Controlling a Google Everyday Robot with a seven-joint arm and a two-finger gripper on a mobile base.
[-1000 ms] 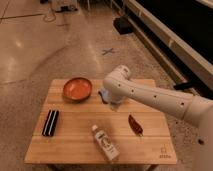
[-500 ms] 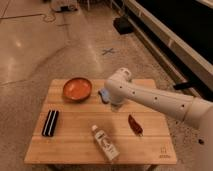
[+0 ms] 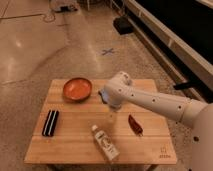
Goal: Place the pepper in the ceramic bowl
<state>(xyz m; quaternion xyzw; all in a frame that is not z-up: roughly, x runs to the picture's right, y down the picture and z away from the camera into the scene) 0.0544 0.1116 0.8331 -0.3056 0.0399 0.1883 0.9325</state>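
Table (image 3: 70,147), wide and wooden, holds everything. Over it reaches the white arm (image 3: 155,102). Next, the ceramic bowl (image 3: 77,89) sits at the far side. Between it and the pepper (image 3: 135,125) hangs the gripper (image 3: 112,114); spread or pinching, I cannot tell. The pepper lies untouched on the wood. It would be best to come straight down over its middle and pinch across the thin side.

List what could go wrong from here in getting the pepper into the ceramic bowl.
The gripper hangs over the table near its middle, not yet at the pepper, which lies flat on the wood: a slim thing may slip from a grasp. The white bottle lies close by the gripper; a low sweep could knock it. The carry to the ceramic bowl crosses the table, so a drop may land short.
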